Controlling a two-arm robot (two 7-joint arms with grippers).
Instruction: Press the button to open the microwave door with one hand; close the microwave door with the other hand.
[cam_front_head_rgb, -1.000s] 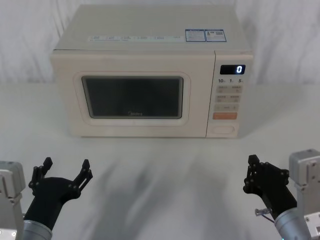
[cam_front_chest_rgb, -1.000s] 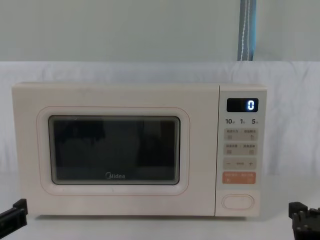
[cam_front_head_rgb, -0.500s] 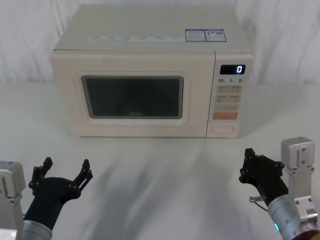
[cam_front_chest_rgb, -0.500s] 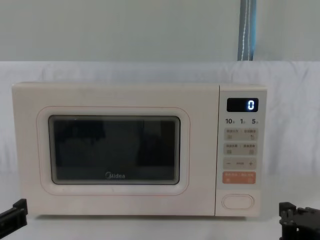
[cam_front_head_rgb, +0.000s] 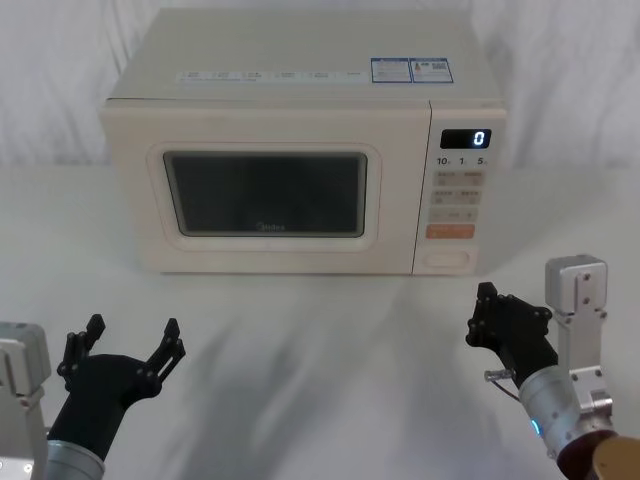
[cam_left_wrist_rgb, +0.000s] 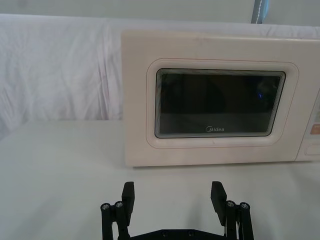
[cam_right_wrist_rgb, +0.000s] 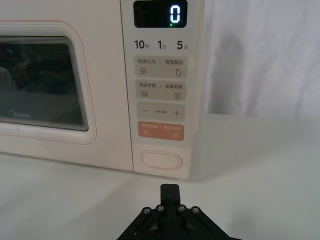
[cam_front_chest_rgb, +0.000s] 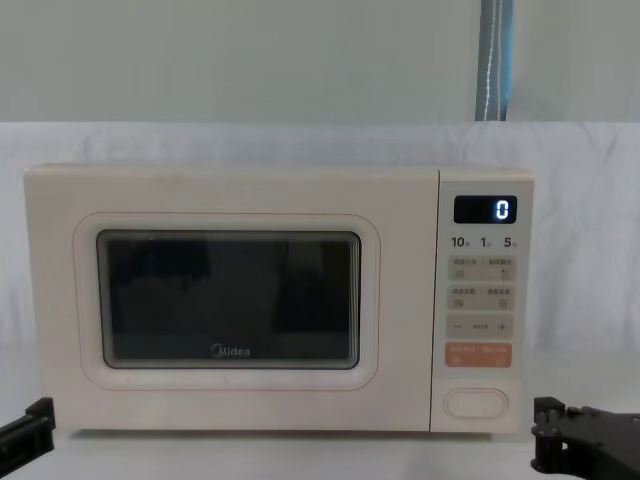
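The cream microwave door (cam_front_head_rgb: 265, 195) (cam_front_chest_rgb: 228, 300) (cam_left_wrist_rgb: 220, 105) is flush shut, with its dark window and Midea logo. At the bottom of the control panel sits the wide oval button (cam_front_head_rgb: 447, 260) (cam_front_chest_rgb: 475, 403) (cam_right_wrist_rgb: 161, 160), below the orange key. My right gripper (cam_front_head_rgb: 502, 322) (cam_right_wrist_rgb: 170, 191) is shut, hovering over the table in front of the button and a short way from it. My left gripper (cam_front_head_rgb: 128, 345) (cam_left_wrist_rgb: 173, 195) is open, low at the table's front left, well short of the door.
A white cloth (cam_front_head_rgb: 320, 330) hangs behind the smooth white table. The panel's display (cam_front_head_rgb: 465, 139) reads 0. Bare tabletop lies between both grippers and the microwave front.
My right gripper has moved forward and to the left, toward the button. The left gripper and the door have not moved.
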